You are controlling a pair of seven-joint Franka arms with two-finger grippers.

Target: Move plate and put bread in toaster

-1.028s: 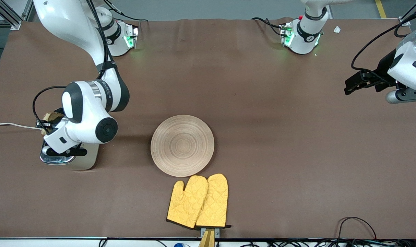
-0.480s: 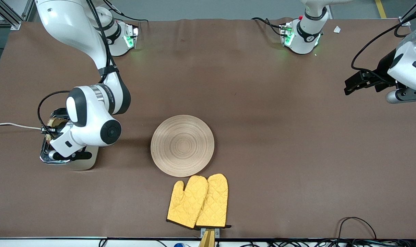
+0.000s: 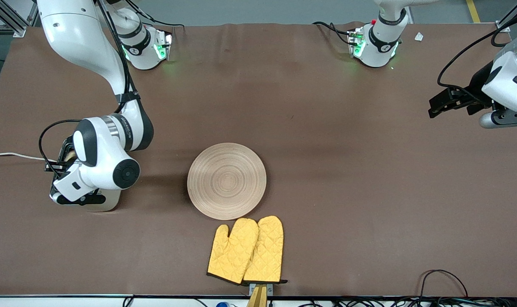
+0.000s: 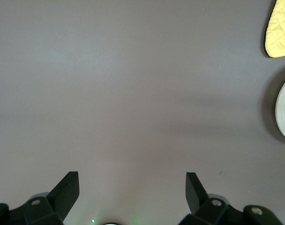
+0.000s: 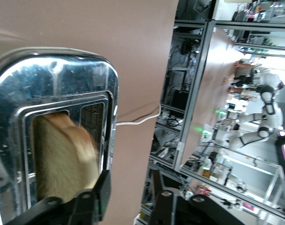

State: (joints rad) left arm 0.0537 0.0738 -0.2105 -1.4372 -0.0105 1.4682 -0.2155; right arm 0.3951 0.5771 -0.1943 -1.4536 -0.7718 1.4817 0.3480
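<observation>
The bread (image 5: 62, 159) — a soft brown slice — sits in a slot of the toaster (image 5: 53, 93), whose chrome top shines directly under the right pincer (image 5: 128, 201); its fingers stand apart, holding nothing. The round, ring-grained wooden plate (image 3: 226, 181) lies well apart from it on the brown table (image 3: 348, 192), just beside quilted yellow mitts (image 3: 246, 250). The left pincer (image 4: 132, 190) waits open over bare table.

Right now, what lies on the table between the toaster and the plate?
Nothing: the front view shows only bare brown table between the toaster and the plate.
</observation>
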